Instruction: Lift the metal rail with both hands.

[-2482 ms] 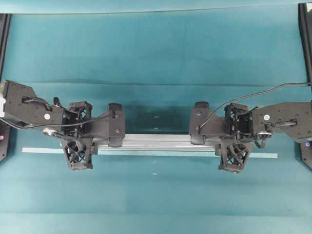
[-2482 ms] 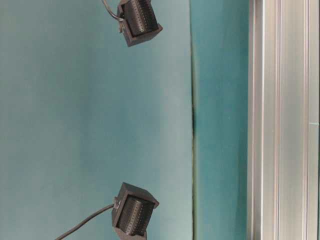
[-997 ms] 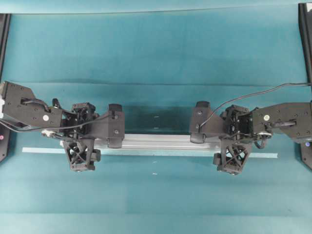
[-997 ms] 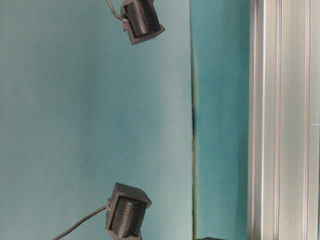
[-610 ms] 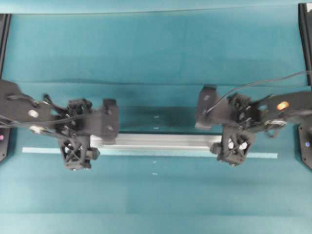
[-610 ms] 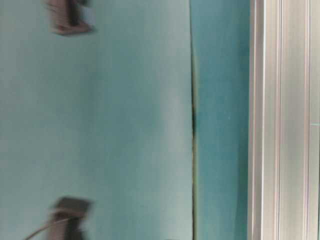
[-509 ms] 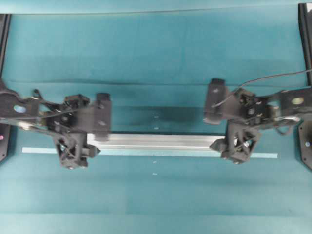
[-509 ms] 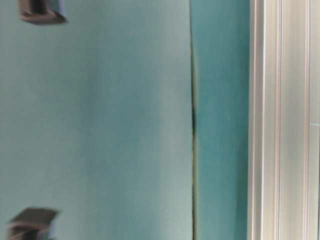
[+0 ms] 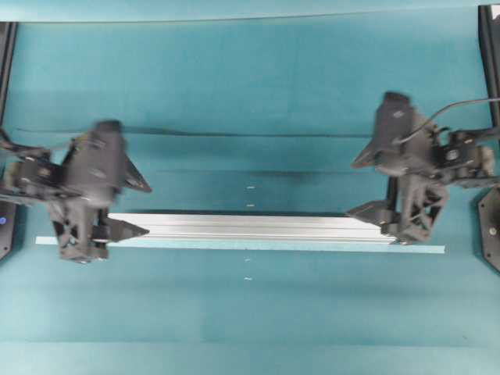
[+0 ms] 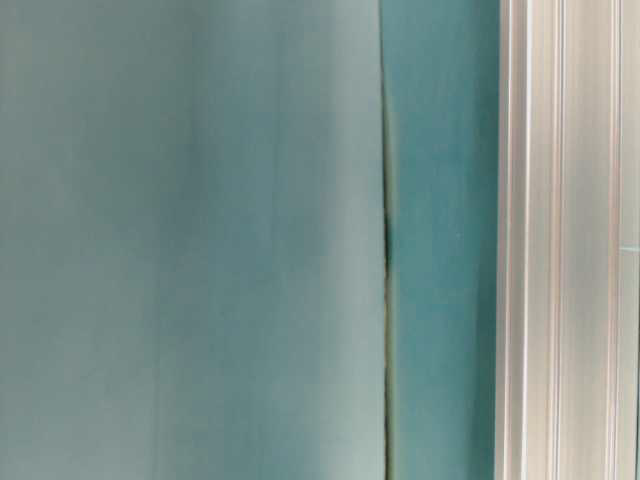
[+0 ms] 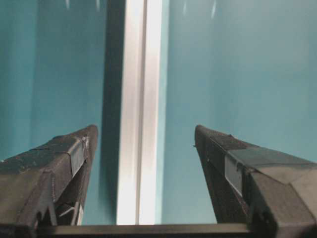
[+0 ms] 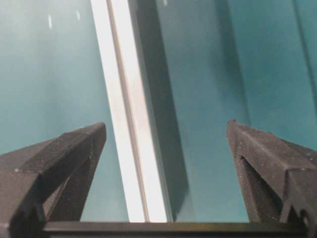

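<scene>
Lying flat on the teal desk (image 9: 250, 78), the metal rail (image 9: 250, 226) runs from 9 o'clock to 3 o'clock across the lower middle of the overhead view, its grooved silver face upward. Directly along its 6 o'clock edge lies a thin pale-teal tape strip (image 9: 234, 246), which extends past both ends of the rail. The left claw (image 9: 141, 209) stands at the 9 o'clock end of the rail with its fingers spread apart and pointing toward 3 o'clock; one fingertip sits over the rail end, the other lies toward 12 o'clock over bare desk. In the left wrist view the rail (image 11: 140, 114) runs straight away between the two black wedge fingers (image 11: 74, 153), with teal surface visible on both sides and no finger pressed against the metal. The right claw (image 9: 363, 187) stands at the 3 o'clock end, likewise spread wide, with fingertips pointing toward 9 o'clock. In the right wrist view the rail (image 12: 126, 114) passes between the fingers (image 12: 74, 148) nearer the left one, again with clear gaps on both sides. Neither claw grips the rail. Both claws are raised well above the rail. In the table-level view only a silver grooved profile (image 10: 565, 240) at the 3 o'clock side and the teal surface are visible; both claws are out of frame there.
</scene>
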Motion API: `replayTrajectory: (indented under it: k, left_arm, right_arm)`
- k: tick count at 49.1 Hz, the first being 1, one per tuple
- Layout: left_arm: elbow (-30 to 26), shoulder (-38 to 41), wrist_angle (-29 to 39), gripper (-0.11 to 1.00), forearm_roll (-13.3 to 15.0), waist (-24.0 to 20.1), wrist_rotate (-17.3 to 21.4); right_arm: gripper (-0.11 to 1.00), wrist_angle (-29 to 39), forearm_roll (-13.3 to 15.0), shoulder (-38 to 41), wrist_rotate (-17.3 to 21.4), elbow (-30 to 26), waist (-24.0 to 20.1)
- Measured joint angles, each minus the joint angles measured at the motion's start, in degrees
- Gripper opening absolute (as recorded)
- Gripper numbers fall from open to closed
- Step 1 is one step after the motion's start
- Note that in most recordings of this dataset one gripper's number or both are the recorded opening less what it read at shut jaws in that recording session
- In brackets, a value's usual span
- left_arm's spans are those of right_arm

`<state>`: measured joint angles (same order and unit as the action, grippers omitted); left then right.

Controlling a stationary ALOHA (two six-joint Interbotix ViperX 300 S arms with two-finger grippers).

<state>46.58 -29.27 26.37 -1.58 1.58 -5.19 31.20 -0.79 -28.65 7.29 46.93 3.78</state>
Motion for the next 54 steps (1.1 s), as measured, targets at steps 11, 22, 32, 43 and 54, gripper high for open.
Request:
replayTrajectory:
  k: [11, 22, 32, 43, 54]
  left_arm:
    - [2.7, -5.9, -4.3, 0.78, 0.0, 0.0, 0.0]
    - [5.4, -13.4, -5.5, 0.78, 0.0, -0.1, 0.0]
    - [6.6, -20.5, -5.5, 0.78, 0.0, -0.6, 0.0]
    - [7.2, -24.8, -5.5, 0.78, 0.0, -0.7, -0.1]
    - [8.2, -27.2, -5.5, 0.78, 0.0, -0.8, -0.6]
  right_arm:
    - [0.98, -2.4, 0.0, -5.4, -0.1, 1.8, 0.3]
    - [0.98, -5.0, 0.1, -11.6, 0.2, 4.4, 0.3]
    - [0.98, -6.7, 0.1, -17.9, 0.2, 6.0, 0.7]
    - [0.98, -8.0, 0.0, -23.1, 0.3, 7.6, 1.1]
    - [0.98, -8.1, 0.0, -25.8, 0.4, 8.7, 1.2]
